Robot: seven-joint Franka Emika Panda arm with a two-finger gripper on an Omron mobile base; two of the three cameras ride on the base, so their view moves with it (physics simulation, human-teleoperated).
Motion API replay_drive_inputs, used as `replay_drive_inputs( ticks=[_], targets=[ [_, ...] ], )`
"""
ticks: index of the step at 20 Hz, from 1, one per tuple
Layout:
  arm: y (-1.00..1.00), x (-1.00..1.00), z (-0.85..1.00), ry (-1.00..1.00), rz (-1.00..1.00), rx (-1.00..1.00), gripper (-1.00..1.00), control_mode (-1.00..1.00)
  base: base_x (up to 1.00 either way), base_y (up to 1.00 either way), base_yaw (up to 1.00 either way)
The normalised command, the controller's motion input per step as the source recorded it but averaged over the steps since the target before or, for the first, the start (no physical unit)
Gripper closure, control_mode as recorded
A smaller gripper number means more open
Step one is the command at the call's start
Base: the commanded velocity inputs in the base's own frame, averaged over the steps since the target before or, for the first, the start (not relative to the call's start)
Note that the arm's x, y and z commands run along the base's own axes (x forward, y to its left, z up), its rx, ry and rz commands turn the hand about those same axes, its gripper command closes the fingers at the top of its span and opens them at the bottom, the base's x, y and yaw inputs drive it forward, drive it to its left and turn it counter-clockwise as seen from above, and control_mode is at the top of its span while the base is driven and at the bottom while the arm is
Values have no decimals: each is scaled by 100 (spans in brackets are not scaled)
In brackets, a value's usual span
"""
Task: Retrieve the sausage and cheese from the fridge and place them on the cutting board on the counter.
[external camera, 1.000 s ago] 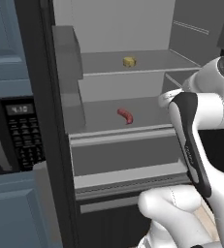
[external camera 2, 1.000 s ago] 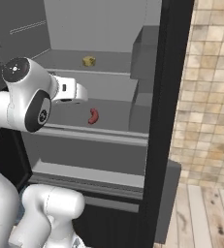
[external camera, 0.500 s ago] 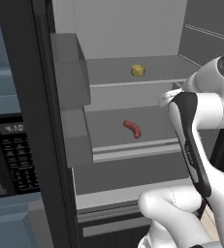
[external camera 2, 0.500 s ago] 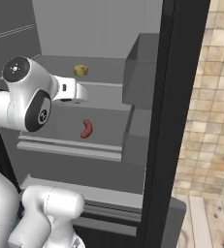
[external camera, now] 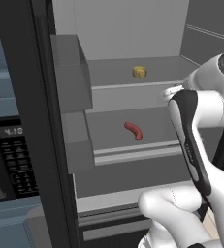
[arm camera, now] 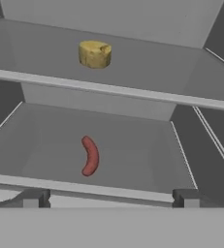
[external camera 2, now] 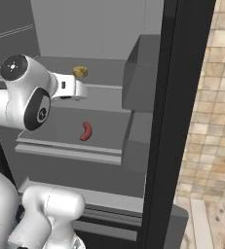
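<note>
Fridge (external camera: pixel 133 29) open, grey interior exposed at the centre of both base views; black door edge running down the left of the left base view and down the right of the right base view, each with grey door bins (external camera: pixel 71 72) attached. Sausage (arm camera: pixel 89 155) lying flat on the lower shelf (arm camera: pixel 133 145), just left of centre in the hand view, long axis running front to back, curved, touching nothing else. Same sausage (external camera: pixel 134 130) noted at centre of the left base view and (external camera 2: pixel 85 131) left of centre in the right base view. Cheese (arm camera: pixel 95 54) resting on the upper shelf (arm camera: pixel 147 72), upper left of the hand view, above and behind the sausage, well apart from it; also seen at (external camera: pixel 139 71) and (external camera 2: pixel 80 72). Gripper (arm camera: pixel 108 197) at the bottom edge of the hand view, held in front of the lower shelf's front lip; fingertips (arm camera: pixel 36 197) spread wide, jaws open with nothing between them. Sausage beyond the jaws, inside the shelf, nearer the left fingertip than the right, not in contact. Microwave (external camera: pixel 9 160) with lit display at the left edge of the left base view. Tiled wall (external camera 2: pixel 216 97) at the right edge of the right base view.
</note>
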Motion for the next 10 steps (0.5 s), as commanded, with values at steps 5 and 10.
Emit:
replay_drive_inputs(
  ticks=[5,10],
  targets=[
    [0,4,58,-5,0,0,-100,-100,0,0,0],
    [17,13,33,-12,0,0,-100,-100,0,0,0]
  ],
)
